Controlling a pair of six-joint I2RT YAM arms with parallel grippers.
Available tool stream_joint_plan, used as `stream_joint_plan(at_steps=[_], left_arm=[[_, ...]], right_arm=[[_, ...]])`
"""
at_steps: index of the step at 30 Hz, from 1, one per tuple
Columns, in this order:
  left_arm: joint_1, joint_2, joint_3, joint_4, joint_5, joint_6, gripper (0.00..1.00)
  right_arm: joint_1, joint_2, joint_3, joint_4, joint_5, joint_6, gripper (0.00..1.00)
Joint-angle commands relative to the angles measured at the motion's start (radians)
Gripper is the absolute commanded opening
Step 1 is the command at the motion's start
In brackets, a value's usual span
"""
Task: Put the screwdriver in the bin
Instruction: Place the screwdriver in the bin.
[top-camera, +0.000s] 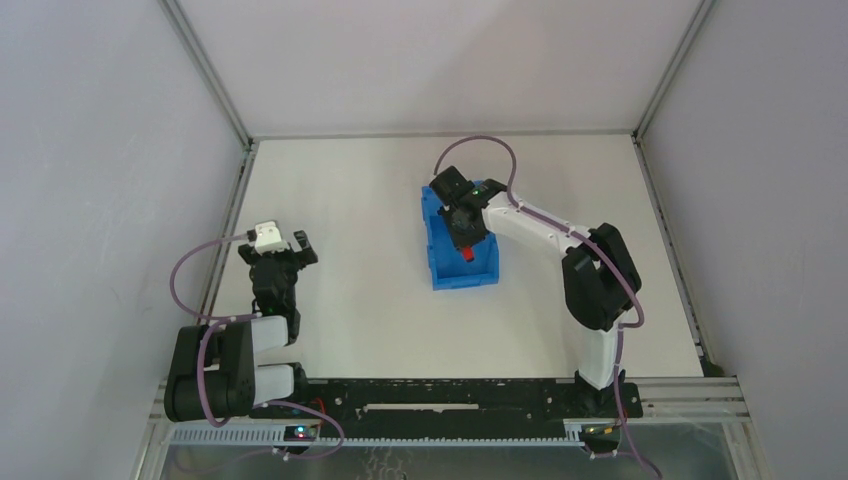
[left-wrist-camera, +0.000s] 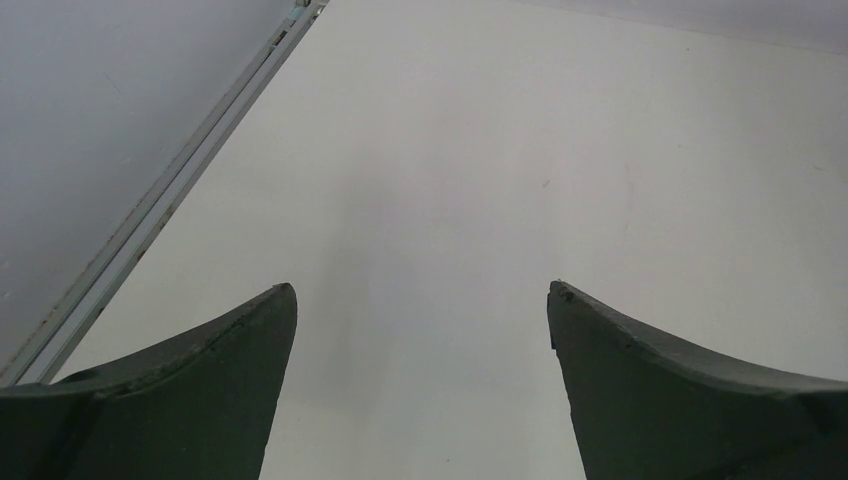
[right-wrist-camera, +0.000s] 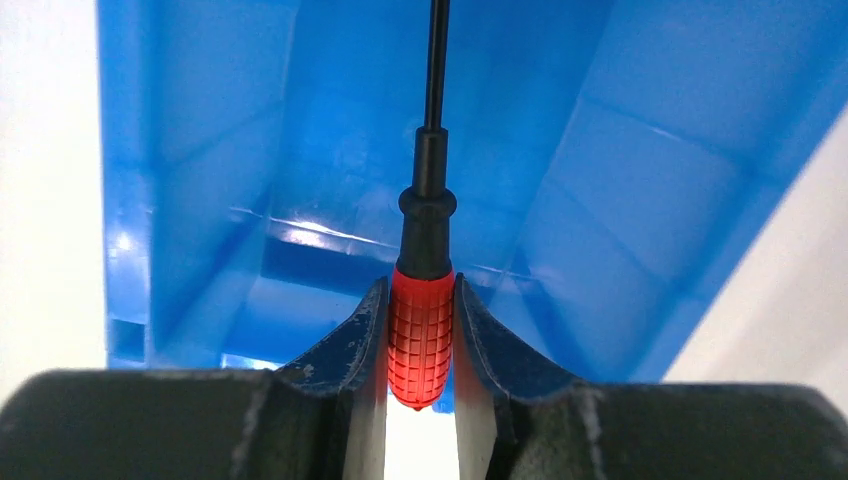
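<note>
Top external: fixed high behind the base rail (top-camera: 450, 395), looking down on the whole desk (top-camera: 350, 300) from well off.
Left wrist: low and close, facing forward past the left fingers (left-wrist-camera: 200, 390) onto the desk and side rail (left-wrist-camera: 145, 220).
Right wrist: very close, facing past the right fingers (right-wrist-camera: 340, 350) into the bin (right-wrist-camera: 640, 200).
Bin also visible from top.

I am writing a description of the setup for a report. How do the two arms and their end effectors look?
The left arm and right arm have black joints and white link shells, with a purple cable looping along each. The left end effector and right end effector are black, each with two dark, curved, tapering fingers. The left wrist carries a small white block.
</note>
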Motion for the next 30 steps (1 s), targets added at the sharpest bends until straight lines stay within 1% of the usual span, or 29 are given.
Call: stream_joint_plan(at_steps=[1,3,8,17,22,26,30], left_arm=[[-0.007,-0.009,0.041,0.029,-0.010,0.016,1.00],[-0.007,-0.011,0.042,0.029,-0.012,0.016,1.00],[-0.006,-0.011,0.041,0.028,-0.011,0.016,1.00],[-0.007,-0.010,0.041,0.028,-0.011,0.016,1.00],[-0.007,-0.010,0.041,0.029,-0.011,0.017,1.00],[-0.007,-0.010,0.041,0.028,-0.010,0.016,1.00],[-0.007,-0.011,0.041,0.029,-0.010,0.016,1.00]], right_arm=[[0.014,-0.027,-0.045,0.095,-0.028,-0.097,0.03],[0.015,-0.020,-0.056,0.115,-0.040,-0.142,0.04],[0.015,0.005,-0.067,0.136,-0.034,-0.192,0.06],[0.012,0.039,-0.099,0.168,-0.025,-0.201,0.11],[0.013,0.054,-0.097,0.175,-0.023,-0.194,0.21],[0.012,0.051,-0.096,0.173,-0.019,-0.187,0.34],[0.012,0.045,-0.087,0.159,-0.007,-0.169,0.43]])
